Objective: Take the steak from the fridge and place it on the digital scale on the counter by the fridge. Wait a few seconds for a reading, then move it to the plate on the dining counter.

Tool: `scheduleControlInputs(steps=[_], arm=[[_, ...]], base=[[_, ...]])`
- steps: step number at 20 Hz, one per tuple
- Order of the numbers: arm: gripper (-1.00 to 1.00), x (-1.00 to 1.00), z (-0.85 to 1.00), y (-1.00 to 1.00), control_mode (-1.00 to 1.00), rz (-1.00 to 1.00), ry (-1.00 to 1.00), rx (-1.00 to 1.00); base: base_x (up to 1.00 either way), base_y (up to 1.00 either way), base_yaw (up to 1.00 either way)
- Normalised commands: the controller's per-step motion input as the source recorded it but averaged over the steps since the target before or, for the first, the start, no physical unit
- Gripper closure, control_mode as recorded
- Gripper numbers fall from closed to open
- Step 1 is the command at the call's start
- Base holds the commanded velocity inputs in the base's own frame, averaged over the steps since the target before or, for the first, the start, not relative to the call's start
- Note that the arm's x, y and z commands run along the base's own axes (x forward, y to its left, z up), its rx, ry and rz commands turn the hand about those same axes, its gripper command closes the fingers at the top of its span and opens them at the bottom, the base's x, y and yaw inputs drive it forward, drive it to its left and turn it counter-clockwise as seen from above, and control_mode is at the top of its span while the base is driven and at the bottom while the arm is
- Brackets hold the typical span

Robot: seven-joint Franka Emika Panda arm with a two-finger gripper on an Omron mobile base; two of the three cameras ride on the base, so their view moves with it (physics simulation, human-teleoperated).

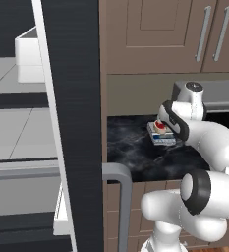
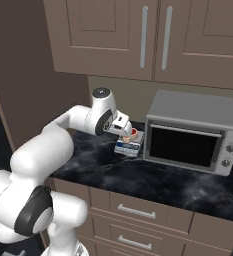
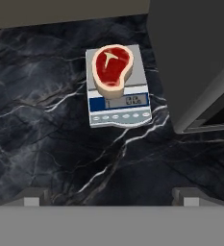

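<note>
The steak lies flat on the top plate of the digital scale, bone mark up, with its near edge overhanging the plate a little toward the bluish display strip. The scale sits on the black marbled counter, toward the back edge near the wall, just beside the left side of the big grey oven; the two look close but apart. The fridge stands at the counter's left end with its dark door swung open, showing pale grey shelves and a white bin inside.

The white arm reaches over the counter, and its hand hangs above the steak and scale, released: the two dark fingertips stand wide apart, nothing between them and nothing touching the meat. From the right base view the hand sits right over the scale, hiding part of the steak. Brown panelled cabinets with silver bar handles hang above, and drawers run below the stone top.
</note>
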Motion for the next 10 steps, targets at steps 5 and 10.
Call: scheduleControlInputs(steps=[5,10], arm=[[-1.0,0.0,0.0,0.0,-1.0,0.0,0.0,0.0],[-1.0,0.0,0.0,0.0,-1.0,0.0,0.0,0.0]], base=[[0.0,0.0,0.0],[0.0,0.0,0.0]])
